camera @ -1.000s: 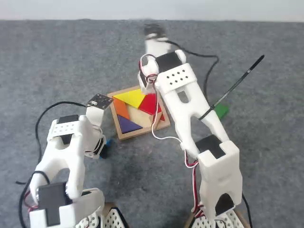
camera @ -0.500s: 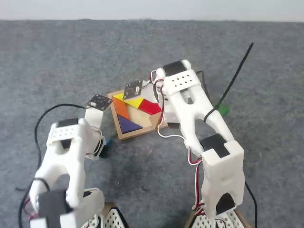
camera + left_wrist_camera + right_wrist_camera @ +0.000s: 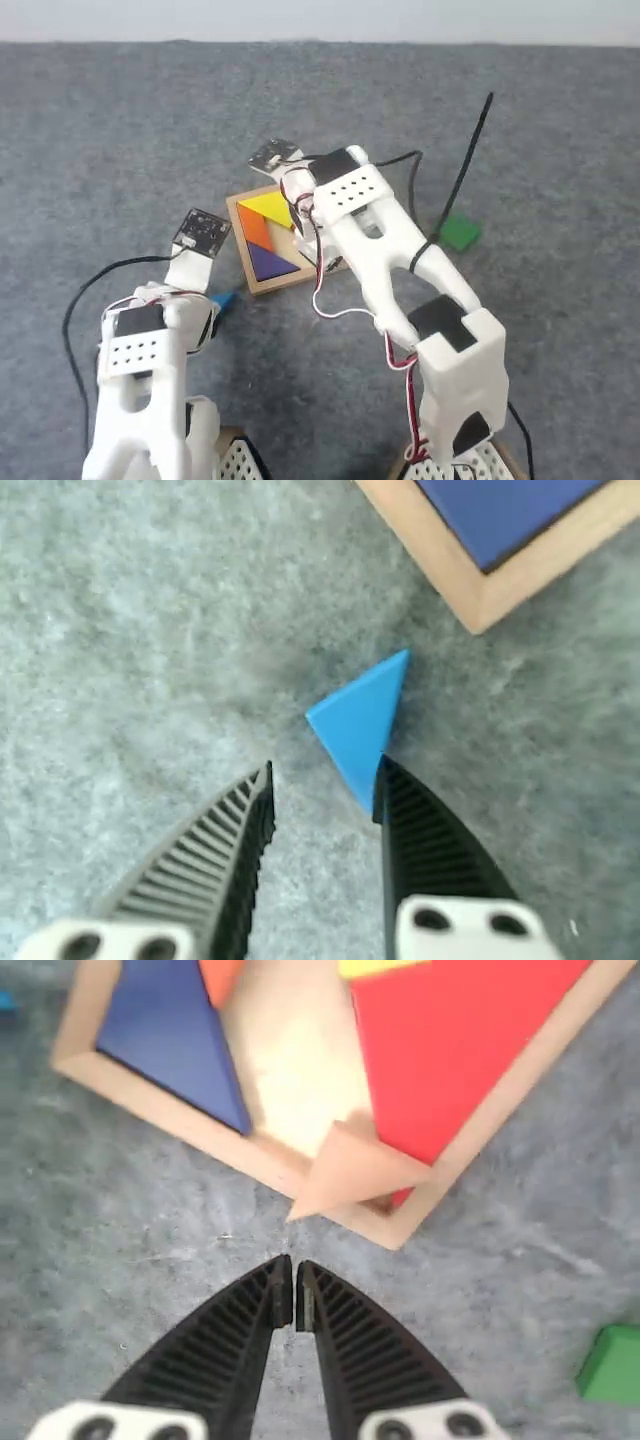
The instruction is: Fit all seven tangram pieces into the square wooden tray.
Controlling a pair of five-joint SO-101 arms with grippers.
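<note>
The left tool (image 3: 325,772) hangs low over the grey bench (image 3: 120,600), its two fingers spread moderately wide and gripping nothing. A small light blue triangle (image 3: 358,725) lies flat just ahead of it, off-centre. One fingertip (image 3: 388,780) meets or overlaps the triangle's near corner, while the other stands apart on bare bench. The triangle's far corner points toward the square wooden tray (image 3: 480,600), whose corner lies just beyond the piece without touching it. The grasp appears to turn on this offset: the tool would need to shift sideways so that both fingers flank the piece.

The right tool (image 3: 296,1285) is closed tight on nothing. It sits just outside the tray rim, along a side running from that same corner. Before it, a wood-coloured triangle (image 3: 350,1165) lies across the rim, partly over a red piece (image 3: 460,1040) and not seated.

Inside the tray are also a dark blue triangle (image 3: 170,1030), an orange piece (image 3: 220,975) and a yellow piece (image 3: 390,965), with bare floor between them. A green piece (image 3: 460,232) lies on the bench well apart from the tray, on the side away from the blue triangle, nearer the right arm.
</note>
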